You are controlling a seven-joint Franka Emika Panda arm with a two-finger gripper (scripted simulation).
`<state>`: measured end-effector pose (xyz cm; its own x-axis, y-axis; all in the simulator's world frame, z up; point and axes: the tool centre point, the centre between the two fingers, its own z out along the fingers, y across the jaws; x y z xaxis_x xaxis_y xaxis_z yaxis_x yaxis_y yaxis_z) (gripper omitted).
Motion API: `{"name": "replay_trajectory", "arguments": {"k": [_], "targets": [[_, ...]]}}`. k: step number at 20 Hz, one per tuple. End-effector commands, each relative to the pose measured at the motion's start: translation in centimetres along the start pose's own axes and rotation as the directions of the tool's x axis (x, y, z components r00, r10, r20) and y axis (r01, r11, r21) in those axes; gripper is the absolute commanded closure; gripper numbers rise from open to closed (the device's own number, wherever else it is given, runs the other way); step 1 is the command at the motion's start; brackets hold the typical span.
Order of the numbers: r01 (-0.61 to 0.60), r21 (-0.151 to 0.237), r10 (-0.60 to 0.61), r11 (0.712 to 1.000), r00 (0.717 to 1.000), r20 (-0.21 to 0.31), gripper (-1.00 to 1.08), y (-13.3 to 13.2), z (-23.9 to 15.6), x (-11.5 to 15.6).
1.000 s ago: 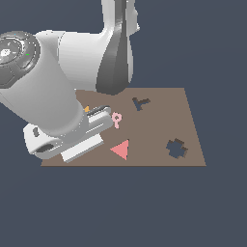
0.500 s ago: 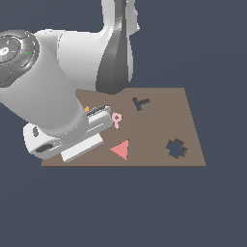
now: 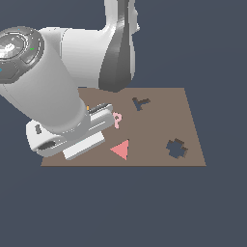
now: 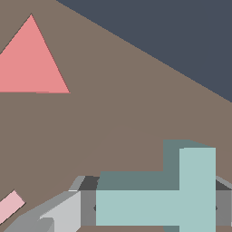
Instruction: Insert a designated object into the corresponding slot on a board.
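In the wrist view the teal T-shaped block [image 4: 195, 181] lies flat between my gripper's [image 4: 154, 209] two jaws. The dark finger pads [image 4: 87, 208] press against both ends of the block, so the gripper is shut on it, low over the brown board [image 4: 118, 118]. In the exterior view the gripper [image 3: 100, 111] is on the board's [image 3: 159, 125] left part; the arm hides the block there. The dark T-shaped slot [image 3: 140, 102] is at the board's far side, to the gripper's right and apart from it.
A red triangle [image 3: 120, 149] lies near the board's front edge and also shows in the wrist view [image 4: 29, 63]. A pink key [image 3: 117, 119] lies right beside the gripper. A larger dark cross-shaped cutout [image 3: 176, 148] is at the front right. A sliver of orange star [image 3: 88, 108] shows behind the hand.
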<state>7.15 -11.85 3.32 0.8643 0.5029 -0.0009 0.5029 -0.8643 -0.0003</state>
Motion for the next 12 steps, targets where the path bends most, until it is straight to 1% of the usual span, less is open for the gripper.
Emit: {"name": "replay_trajectory", "arguments": {"k": [1, 7, 12], "targets": [[-0.004, 0.0, 0.004, 1.0, 1.0, 0.0, 1.08, -0.5, 0.0, -0.1], [-0.022, 0.0, 0.022, 1.0, 1.0, 0.0, 1.08, -2.8, -0.1, -0.7], [-0.047, 0.0, 0.047, 0.999, 0.999, 0.0, 1.08, -5.9, -0.2, -1.5]]}}
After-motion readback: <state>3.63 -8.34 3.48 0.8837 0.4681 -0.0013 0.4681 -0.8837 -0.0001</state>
